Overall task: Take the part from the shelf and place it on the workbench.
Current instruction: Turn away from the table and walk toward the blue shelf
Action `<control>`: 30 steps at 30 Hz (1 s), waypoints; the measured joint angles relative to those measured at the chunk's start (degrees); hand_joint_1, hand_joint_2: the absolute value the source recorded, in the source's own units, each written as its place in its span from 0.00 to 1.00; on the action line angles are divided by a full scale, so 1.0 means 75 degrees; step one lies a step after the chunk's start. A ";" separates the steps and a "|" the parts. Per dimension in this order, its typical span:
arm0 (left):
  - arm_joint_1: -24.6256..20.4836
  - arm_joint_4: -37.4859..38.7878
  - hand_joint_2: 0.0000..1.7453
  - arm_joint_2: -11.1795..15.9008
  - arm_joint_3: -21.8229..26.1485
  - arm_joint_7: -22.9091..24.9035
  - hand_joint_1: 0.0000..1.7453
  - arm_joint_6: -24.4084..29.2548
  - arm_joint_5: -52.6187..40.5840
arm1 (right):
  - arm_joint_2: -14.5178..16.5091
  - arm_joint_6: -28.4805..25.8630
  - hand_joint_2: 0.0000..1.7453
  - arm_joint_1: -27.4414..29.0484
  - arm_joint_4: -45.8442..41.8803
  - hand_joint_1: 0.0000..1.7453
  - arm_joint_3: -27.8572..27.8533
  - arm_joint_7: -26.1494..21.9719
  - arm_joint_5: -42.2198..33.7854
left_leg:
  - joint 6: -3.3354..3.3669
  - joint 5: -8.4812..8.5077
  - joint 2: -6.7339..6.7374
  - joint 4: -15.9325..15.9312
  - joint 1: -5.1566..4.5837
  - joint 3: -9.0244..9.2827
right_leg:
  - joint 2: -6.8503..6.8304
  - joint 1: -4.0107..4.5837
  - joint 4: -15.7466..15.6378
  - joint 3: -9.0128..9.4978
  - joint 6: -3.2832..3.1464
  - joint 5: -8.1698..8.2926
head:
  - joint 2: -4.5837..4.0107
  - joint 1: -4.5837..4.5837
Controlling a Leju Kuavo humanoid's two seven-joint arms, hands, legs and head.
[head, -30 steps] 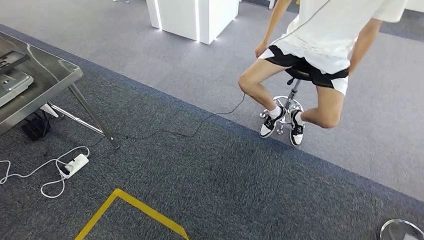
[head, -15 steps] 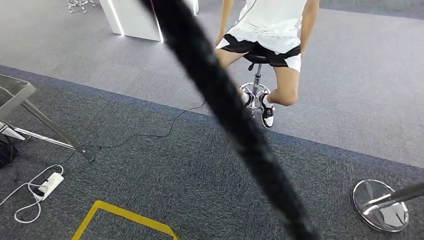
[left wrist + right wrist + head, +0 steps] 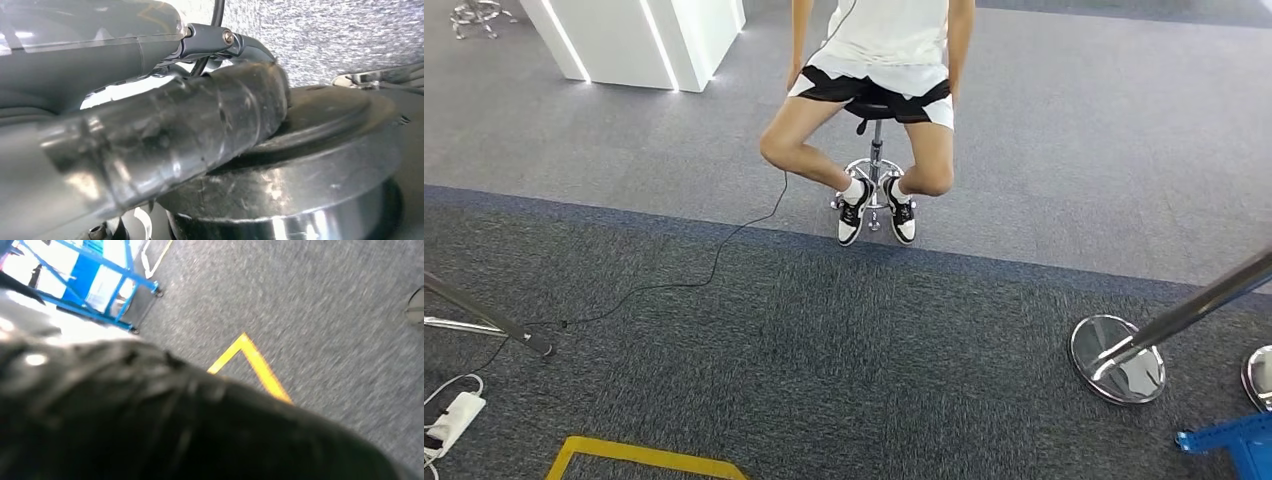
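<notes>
A corner of the blue shelf frame (image 3: pixel 1234 445) shows at the bottom right of the head view, and its blue bars (image 3: pixel 95 285) stand on the carpet in the right wrist view. At the left edge a thin metal leg of the workbench (image 3: pixel 484 320) slants to the floor. My left hand (image 3: pixel 175 135) is seen close up, its thick grey thumb lying across a round dark rimmed shape; whether it holds anything is unclear. A dark blurred bulk, probably my right hand (image 3: pixel 150 425), covers much of the right wrist view.
A person sits on a wheeled stool (image 3: pixel 874 185) straight ahead. A chrome stanchion base (image 3: pixel 1116 358) with a slanting pole stands at the right. A black cable (image 3: pixel 714 260), a white power strip (image 3: pixel 452 420) and yellow floor tape (image 3: pixel 639 462) lie on the grey carpet.
The whole view has swung to the right: the workbench top has slid out on the left, the stanchion and blue frame have come in. The dark band crossing the picture is gone.
</notes>
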 joint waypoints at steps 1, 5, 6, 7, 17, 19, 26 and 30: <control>0.0015 -0.0016 0.00 0.0007 0.0000 0.0000 0.00 0.0004 0.0003 | 0.0001 -0.0049 0.00 -0.0005 -0.0001 0.00 0.0002 -0.0044 0.0023 | 0.0007 0.0003 0.0086 -0.0010 -0.0003 -0.0011 | -0.0114 -0.0020 0.0480 -0.0235 0.0048 -0.0252 | 0.0000 0.0001; 0.0027 -0.0041 0.00 0.0030 0.0000 0.0000 0.00 0.0013 0.0008 | -0.0009 -0.0101 0.00 0.0013 -0.0001 0.00 0.0003 -0.0079 0.0052 | -0.0058 -0.0076 0.0450 0.0060 0.0050 -0.0038 | -0.0266 -0.0193 0.0893 -0.0416 0.0242 -0.0186 | 0.0000 -0.0002; 0.0024 -0.0047 0.00 0.0036 0.0000 0.0000 0.00 0.0017 0.0014 | -0.0014 -0.0101 0.00 0.0020 -0.0001 0.00 0.0003 -0.0079 0.0052 | -0.0110 -0.0123 0.0525 0.0111 0.0079 -0.0033 | -0.0369 -0.0239 0.0360 -0.0137 0.0298 0.0058 | 0.0000 0.0000; 0.0020 -0.0049 0.00 0.0055 0.0001 0.0000 0.00 0.0022 0.0020 | -0.0006 -0.0098 0.00 0.0024 -0.0001 0.00 0.0003 -0.0080 0.0053 | -0.0177 -0.0181 0.0595 0.0171 0.0077 -0.0028 | -0.0505 -0.0254 -0.0105 0.0105 0.0331 0.0243 | 0.0000 0.0002; -0.0024 -0.0146 0.00 0.0125 0.0003 -0.0028 0.00 0.0106 0.0055 | -0.0015 -0.0424 0.00 0.0036 -0.0024 0.00 0.0010 -0.0347 0.0194 | -0.0435 -0.1309 0.0169 0.2001 0.0130 -0.0725 | -0.0219 -0.0118 -0.0620 0.0246 -0.0193 0.0431 | 0.0000 -0.0006; -0.0023 -0.0163 0.00 0.0131 0.0003 -0.0032 0.00 0.0108 0.0058 | -0.0014 -0.0273 0.00 0.0035 -0.0022 0.00 0.0011 -0.0366 0.0187 | -0.0360 -0.1377 0.0118 0.2590 0.0100 -0.1045 | -0.0037 -0.0045 -0.0616 0.0243 -0.0223 0.0437 | 0.0000 -0.0006; -0.0023 -0.0330 0.00 0.0190 0.0003 -0.0193 0.00 0.0133 -0.0007 | 0.0027 0.0229 0.00 -0.0008 0.0033 0.00 0.0009 -0.0443 0.0026 | -0.0006 -0.0148 -0.0527 0.0492 -0.0089 -0.0282 | 0.0603 -0.0056 -0.0632 0.0224 -0.0125 0.0510 | 0.0000 -0.0004; -0.0054 -0.0429 0.00 0.0197 0.0001 -0.0153 0.00 0.0280 -0.0188 | 0.0029 0.0328 0.00 0.0000 0.0097 0.00 0.0011 -0.0477 0.0061 | 0.0003 0.0054 -0.0152 0.0083 -0.0022 -0.0129 | 0.0338 -0.0025 -0.0360 0.0045 0.0012 0.0324 | 0.0000 0.0001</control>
